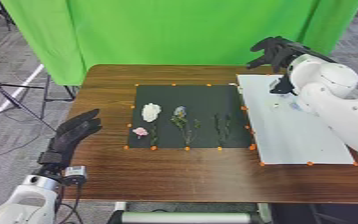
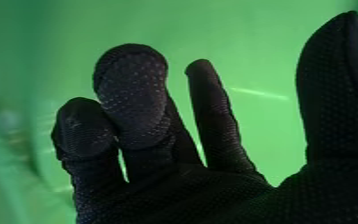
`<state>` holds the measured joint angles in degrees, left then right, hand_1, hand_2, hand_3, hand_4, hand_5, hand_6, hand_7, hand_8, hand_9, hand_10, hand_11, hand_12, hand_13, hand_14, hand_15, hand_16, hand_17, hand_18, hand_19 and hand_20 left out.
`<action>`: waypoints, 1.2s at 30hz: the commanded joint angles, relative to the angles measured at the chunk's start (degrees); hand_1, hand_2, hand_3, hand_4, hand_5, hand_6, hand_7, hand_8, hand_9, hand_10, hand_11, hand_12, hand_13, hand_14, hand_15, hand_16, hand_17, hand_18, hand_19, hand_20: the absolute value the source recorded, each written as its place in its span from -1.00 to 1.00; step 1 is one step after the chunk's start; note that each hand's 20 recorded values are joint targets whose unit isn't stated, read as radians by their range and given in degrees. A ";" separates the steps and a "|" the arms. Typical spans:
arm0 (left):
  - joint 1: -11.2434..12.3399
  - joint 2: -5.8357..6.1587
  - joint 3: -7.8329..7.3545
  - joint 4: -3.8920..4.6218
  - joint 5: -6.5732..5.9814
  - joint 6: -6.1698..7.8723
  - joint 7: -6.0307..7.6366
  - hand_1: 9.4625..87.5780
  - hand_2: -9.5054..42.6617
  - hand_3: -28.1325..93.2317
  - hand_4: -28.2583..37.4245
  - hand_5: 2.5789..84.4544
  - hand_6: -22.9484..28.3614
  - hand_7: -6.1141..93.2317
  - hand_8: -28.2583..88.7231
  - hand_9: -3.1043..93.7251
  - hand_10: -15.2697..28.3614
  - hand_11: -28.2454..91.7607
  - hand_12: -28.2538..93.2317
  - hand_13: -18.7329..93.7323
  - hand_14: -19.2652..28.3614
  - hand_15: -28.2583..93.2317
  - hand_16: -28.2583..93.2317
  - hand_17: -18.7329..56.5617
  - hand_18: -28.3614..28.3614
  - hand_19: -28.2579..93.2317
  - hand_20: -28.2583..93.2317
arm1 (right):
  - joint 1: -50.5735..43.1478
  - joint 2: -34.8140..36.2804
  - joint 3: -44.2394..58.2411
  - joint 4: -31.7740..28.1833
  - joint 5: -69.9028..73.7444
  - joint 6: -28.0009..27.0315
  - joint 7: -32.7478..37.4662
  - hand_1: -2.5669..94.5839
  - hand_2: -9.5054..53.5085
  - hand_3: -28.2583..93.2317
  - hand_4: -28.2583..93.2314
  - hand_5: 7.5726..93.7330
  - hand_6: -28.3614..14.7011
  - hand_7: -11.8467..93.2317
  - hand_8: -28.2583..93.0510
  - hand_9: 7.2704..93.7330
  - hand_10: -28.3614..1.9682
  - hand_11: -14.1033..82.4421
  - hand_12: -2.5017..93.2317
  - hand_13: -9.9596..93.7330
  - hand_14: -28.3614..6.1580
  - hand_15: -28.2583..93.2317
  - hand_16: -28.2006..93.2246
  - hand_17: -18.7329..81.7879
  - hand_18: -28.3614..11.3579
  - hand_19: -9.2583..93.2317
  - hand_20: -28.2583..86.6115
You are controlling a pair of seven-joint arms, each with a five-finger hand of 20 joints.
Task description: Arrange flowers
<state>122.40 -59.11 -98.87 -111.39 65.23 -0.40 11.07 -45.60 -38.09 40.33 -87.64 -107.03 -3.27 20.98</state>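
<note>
So the right hand (image 1: 280, 51) is hanging up by the far end of the white sheet (image 1: 295, 137), showing against the green curtain (image 1: 175, 32). In the right wrist view its fingers (image 2: 131, 95) are standing pretty loose, with gaps between some of them, and the thumb (image 2: 331, 90) is sitting well apart from them. The left hand (image 1: 73, 132) is hanging out by the left side of the brown table (image 1: 175, 175), fingers stretched out and relaxed.

As for the flowers, they're all lying on the dark mat (image 1: 167, 94) in the middle. A fluffy white flower (image 1: 151, 112) is lying towards the left, with a small pink flower (image 1: 140, 132) nearer the robot. A purplish bunch (image 1: 180, 112) is resting around the middle, its green stems pointing back towards the robot, and a couple of thin green sprigs (image 1: 218, 127) are lying side by side to its right. Little orange dots (image 1: 187, 148) are running along the edges of the mat and the sheet. Some small pale bits (image 1: 276, 105) are lying on the sheet too, but I can't tell what they are.
</note>
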 commanded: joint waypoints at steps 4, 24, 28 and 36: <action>0.50 -0.59 -0.29 -0.34 0.25 -0.06 -0.08 -0.49 -0.74 0.49 -0.73 -0.13 -0.18 -0.62 -0.66 -0.12 0.33 -0.23 -0.36 -0.08 0.60 -0.19 -0.54 -0.42 0.58 -0.32 -0.27 | -10.49 2.52 5.68 2.76 -1.74 0.28 2.93 -0.33 -1.00 0.51 -0.87 -0.09 0.28 -0.62 -0.62 0.05 -0.24 -0.55 -0.59 0.69 0.26 0.48 -0.05 0.24 -0.63 0.88 0.47; 0.56 -0.89 -0.31 -0.46 0.24 -0.18 -0.17 -0.49 -0.73 0.48 -0.73 -0.11 -0.17 -0.62 -0.66 -0.12 0.33 -0.23 -0.36 -0.07 0.60 -0.19 -0.54 -0.43 0.58 -0.32 -0.27 | -24.43 2.54 14.55 0.32 -1.52 0.48 4.09 -0.26 -1.00 0.52 -0.85 0.07 0.33 -0.54 -0.65 0.23 -0.13 -0.51 -0.50 0.71 0.26 0.50 -0.04 0.24 -0.64 0.90 0.46; 0.55 -1.00 -0.32 -0.42 0.34 -0.29 -0.22 -0.49 -0.72 0.48 -0.73 -0.11 -0.17 -0.62 -0.66 -0.12 0.33 -0.23 -0.36 -0.07 0.60 -0.19 -0.54 -0.43 0.58 -0.32 -0.27 | -24.93 2.39 14.00 0.69 -1.66 1.93 2.75 -0.25 -1.00 0.52 -0.85 0.07 0.34 -0.53 -0.65 0.25 -0.12 -0.50 -0.49 0.71 0.27 0.51 -0.04 0.25 -0.64 0.91 0.47; 0.87 -1.18 -0.56 -0.51 0.14 -0.09 -0.32 -0.49 -0.72 0.48 -0.73 -0.10 -0.15 -0.62 -0.66 -0.12 0.33 -0.23 -0.36 -0.07 0.60 -0.19 -0.54 -0.43 0.58 -0.32 -0.27 | -22.81 2.28 5.25 3.12 -3.61 18.49 2.60 0.11 -1.00 0.45 -0.89 0.31 0.44 -0.40 -0.51 0.53 0.09 -0.39 -0.49 0.82 0.48 0.55 -0.03 0.37 -0.51 0.99 0.49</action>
<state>122.82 -59.68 -99.22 -111.67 65.32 -0.39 11.05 -69.09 -35.28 51.58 -86.38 -108.52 3.90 24.16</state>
